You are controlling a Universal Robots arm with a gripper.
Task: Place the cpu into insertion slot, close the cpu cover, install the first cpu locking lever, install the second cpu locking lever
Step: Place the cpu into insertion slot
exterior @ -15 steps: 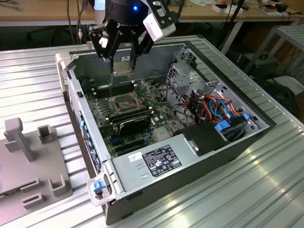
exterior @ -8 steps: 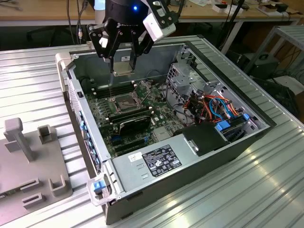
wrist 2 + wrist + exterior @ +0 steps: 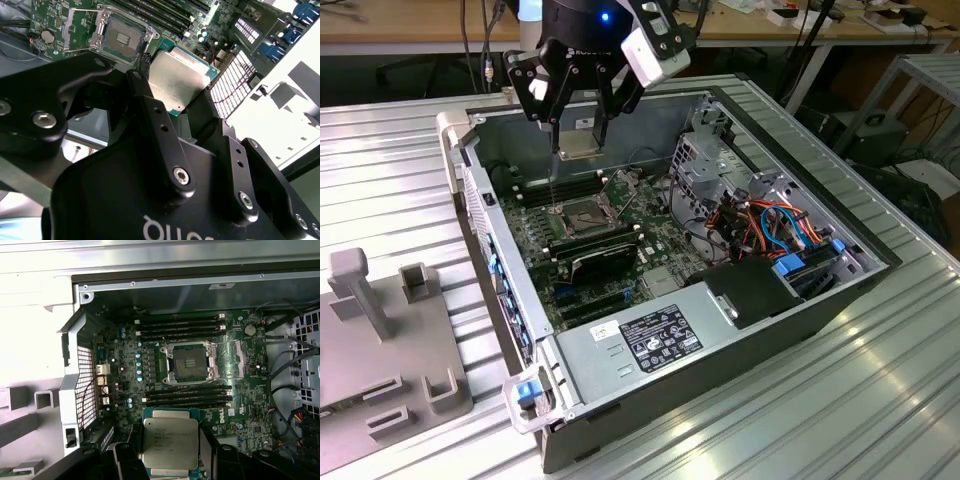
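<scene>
Silver cpu [image 3: 166,442] (level) hangs above memory slots.

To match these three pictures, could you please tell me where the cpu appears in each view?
Exterior view: the cpu hangs in the gripper, above the motherboard.
Second wrist view: the cpu is in the gripper, close beside the empty socket.
First wrist view: the cpu is in the gripper, memory slots between it and the socket.
Shared landmark: the empty socket.

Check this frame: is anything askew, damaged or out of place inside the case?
Nothing stands out. The gripper holds the cpu above the memory slots, and the cover is open.
</scene>
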